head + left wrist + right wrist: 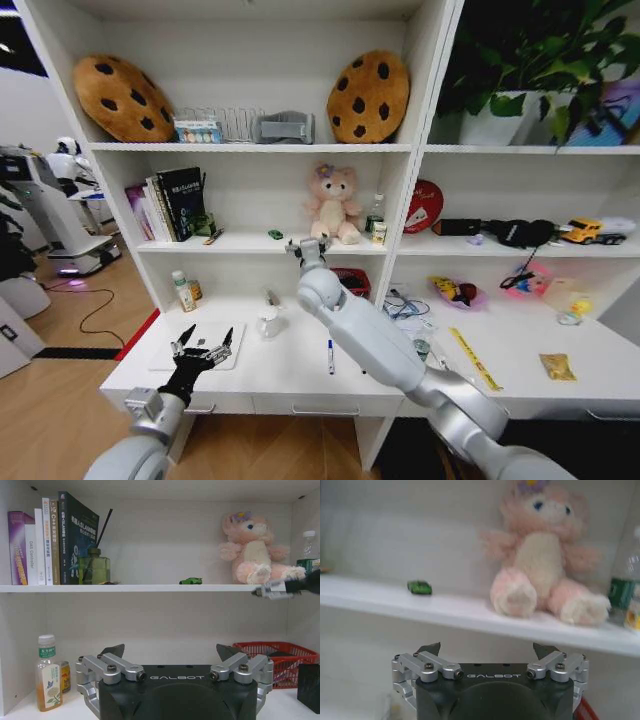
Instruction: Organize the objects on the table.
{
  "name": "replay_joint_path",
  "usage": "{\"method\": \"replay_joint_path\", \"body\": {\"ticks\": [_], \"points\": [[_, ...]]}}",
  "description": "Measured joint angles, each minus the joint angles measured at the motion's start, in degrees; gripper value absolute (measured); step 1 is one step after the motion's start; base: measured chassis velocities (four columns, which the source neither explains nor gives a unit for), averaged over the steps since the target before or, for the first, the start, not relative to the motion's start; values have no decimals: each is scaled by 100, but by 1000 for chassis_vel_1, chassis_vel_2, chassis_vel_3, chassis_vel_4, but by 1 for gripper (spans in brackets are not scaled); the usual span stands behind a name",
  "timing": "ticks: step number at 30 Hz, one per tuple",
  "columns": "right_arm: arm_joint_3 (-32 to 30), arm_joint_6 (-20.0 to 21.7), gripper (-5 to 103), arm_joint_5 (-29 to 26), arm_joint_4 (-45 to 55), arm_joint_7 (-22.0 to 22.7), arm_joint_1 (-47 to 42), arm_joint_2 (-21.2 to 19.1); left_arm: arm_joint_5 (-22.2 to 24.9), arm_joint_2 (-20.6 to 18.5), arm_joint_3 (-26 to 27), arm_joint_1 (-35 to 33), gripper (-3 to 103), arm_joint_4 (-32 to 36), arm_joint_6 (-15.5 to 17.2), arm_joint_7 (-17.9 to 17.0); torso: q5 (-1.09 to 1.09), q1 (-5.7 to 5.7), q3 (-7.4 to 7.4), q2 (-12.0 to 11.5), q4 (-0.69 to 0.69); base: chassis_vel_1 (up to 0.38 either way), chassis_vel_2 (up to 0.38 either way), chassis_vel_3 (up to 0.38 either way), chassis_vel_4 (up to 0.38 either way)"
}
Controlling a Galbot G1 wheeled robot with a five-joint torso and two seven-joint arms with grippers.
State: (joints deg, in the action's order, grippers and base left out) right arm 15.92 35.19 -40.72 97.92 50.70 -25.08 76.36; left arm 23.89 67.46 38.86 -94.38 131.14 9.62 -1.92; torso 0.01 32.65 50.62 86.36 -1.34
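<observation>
White covers nearly everything: the long white desk (pixel 300 375) with its flat top and the white shelf boards (pixel 262 247) above it. On the shelf board the tiny green toy car (pixel 275 234) sits by itself, to the left of the pink plush bear (pixel 332 205) and apart from it; the left wrist view also shows the car (pixel 191 581) on that board, between a green glass diffuser bottle (pixel 94 566) and the bear. The right gripper (pixel 300 247) is raised to the shelf edge just in front of the bear, its jaws spread wide with nothing between them; in the right wrist view the right gripper (pixel 489 655) points at the shelf, with the car (pixel 419 587) and the bear (pixel 540 560) beyond it. The left gripper (pixel 205 343) hovers high over the left part of the desk above a flat white pad (pixel 198 360), its fingers likewise spread and empty, and the left wrist view shows its fingertips (pixel 113 651) well apart. On the desk top a dark pen (pixel 331 357) lies near the middle, a yellow ruler (pixel 474 359) lies at a slant farther right, and a small round green-topped tin (pixel 422 348) sits between them, partly hidden by the right arm. A red mesh basket (pixel 278 663) stands at the back of the desk below the shelf.
</observation>
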Motion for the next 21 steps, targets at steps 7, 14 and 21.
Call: {"method": "replay_joint_path", "body": {"ticks": [7,14,21], "points": [[-592,-269,100,49,217,61,-1161,-130,0,0,0,0,100,0,-1,0,0,0,0,0,0,0,0,0,0],[-1001,-473,100,373,16,-142,-1843,-54,0,0,0,0,100,0,-1,0,0,0,0,0,1,0,0,0,0],[-1069,-614,100,395,-163,-241,-2231,83,0,0,0,0,100,0,-1,1,-1,1,0,0,1,0,0,0,0]]}}
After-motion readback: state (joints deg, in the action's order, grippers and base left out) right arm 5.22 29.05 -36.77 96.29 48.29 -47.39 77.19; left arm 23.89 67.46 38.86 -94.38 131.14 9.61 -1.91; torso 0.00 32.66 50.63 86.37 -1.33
